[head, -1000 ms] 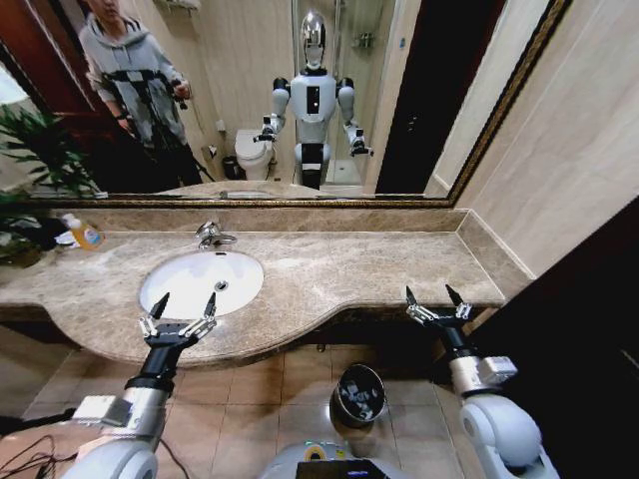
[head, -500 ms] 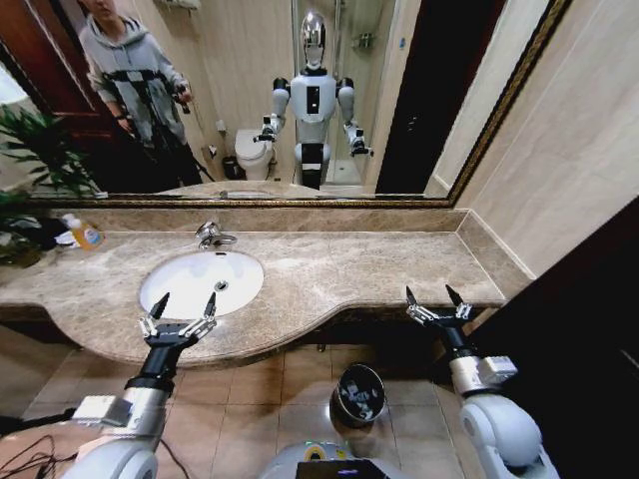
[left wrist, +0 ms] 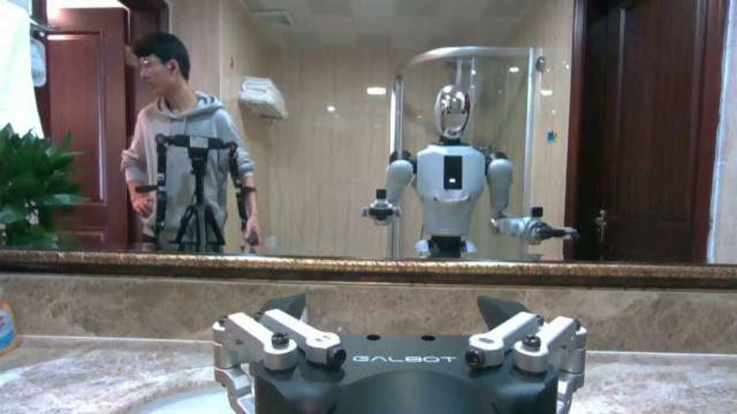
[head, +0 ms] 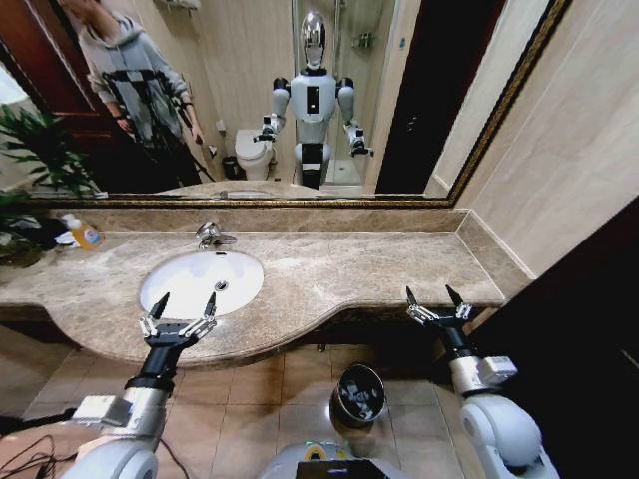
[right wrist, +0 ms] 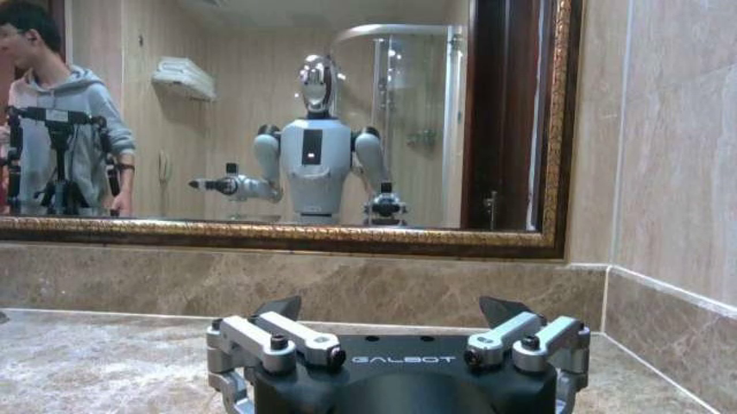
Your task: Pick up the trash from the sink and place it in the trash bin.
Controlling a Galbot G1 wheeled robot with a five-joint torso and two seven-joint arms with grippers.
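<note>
Surface: beige marble counter [head: 359, 264] under a wide mirror [head: 329, 90].
Left gripper [head: 183, 302]: yours, fingers spread, holding nothing, at the counter's front edge.
Sink [head: 190, 284]: just beyond that gripper.
Right gripper [head: 432, 295]: fingers spread, holding nothing, at the counter's right end.
Trash bin [head: 357, 392]: on the floor, below and between both grippers.

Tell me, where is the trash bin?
In the head view, the trash bin sits on the tiled floor below the marble counter, between the robot's two arms.
</note>
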